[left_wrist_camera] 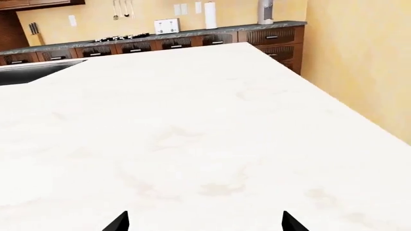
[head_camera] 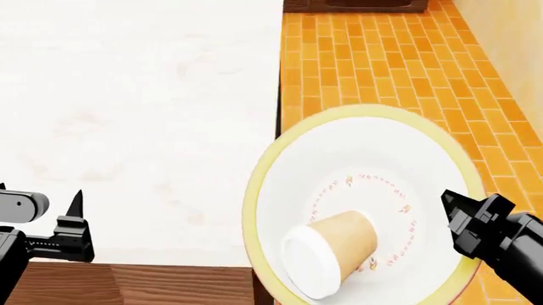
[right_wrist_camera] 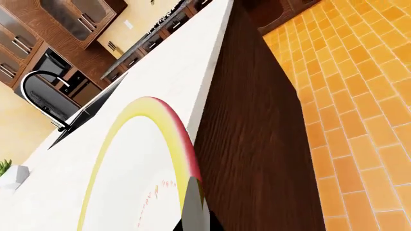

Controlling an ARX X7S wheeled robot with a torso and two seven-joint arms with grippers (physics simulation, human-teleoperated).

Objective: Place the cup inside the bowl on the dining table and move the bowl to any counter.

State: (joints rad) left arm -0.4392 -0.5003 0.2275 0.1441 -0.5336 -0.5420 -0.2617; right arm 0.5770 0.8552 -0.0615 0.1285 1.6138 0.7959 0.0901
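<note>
most of bowl (head_camera: 373, 159) overhangs dining table (head_camera: 136, 114) edge, above floor (head_camera: 382, 57).

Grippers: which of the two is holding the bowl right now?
The right gripper, at the bowl's yellow rim; the bowl hangs mostly over the brick floor with the cup lying inside. The left gripper holds nothing.

The white, faintly marbled dining table (head_camera: 136, 114) with brown wooden edge stands on orange brick floor (head_camera: 382, 63)
</note>
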